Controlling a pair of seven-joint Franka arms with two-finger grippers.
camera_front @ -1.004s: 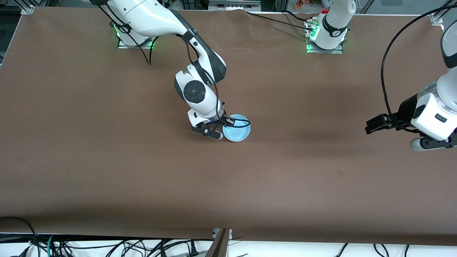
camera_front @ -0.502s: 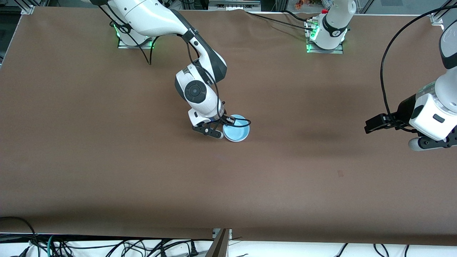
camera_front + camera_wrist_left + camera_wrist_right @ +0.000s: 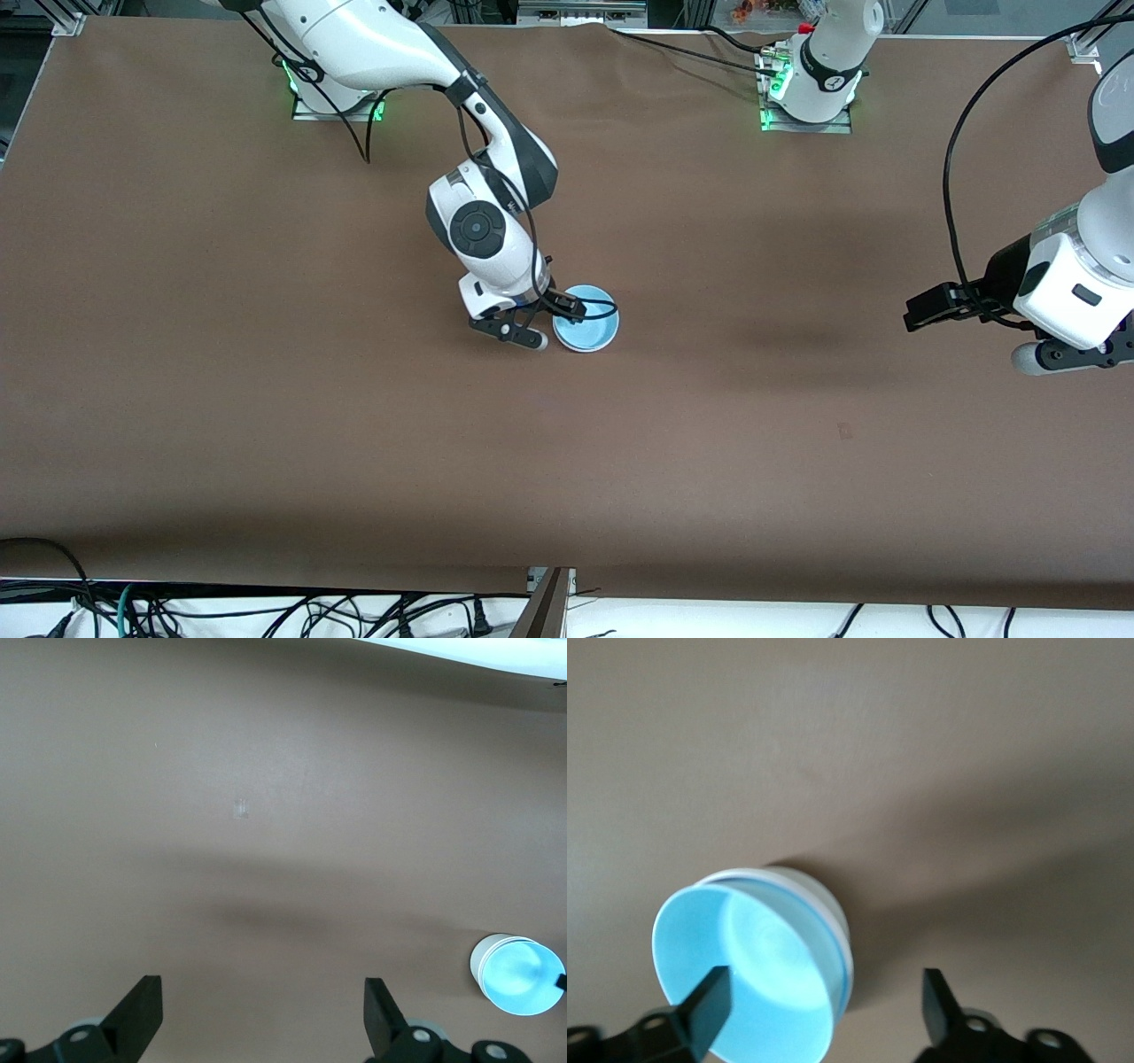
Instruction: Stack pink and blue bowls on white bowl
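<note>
The light blue bowl point(image 3: 586, 330) sits nested in the white bowl point(image 3: 827, 900) near the middle of the table, with only the white rim and wall showing round it. No pink bowl shows in any view. My right gripper point(image 3: 547, 321) is open and straddles the blue bowl's rim. One finger point(image 3: 709, 1003) is over the inside, the other point(image 3: 938, 999) outside over the table; neither grips it. My left gripper point(image 3: 979, 335) hangs open and holds nothing over the table's left-arm end. From there its wrist view catches the stack of bowls point(image 3: 518, 974) in the distance.
The brown table cover point(image 3: 266, 425) is bare around the stack. Cables and a metal bracket point(image 3: 549, 602) lie off the table edge nearest the front camera. The arm bases point(image 3: 806, 97) stand along the edge farthest from that camera.
My right gripper has opened and let go of the blue bowl's rim, shifting slightly toward the right arm's end. The bowl stays nested. The left arm has barely moved.
</note>
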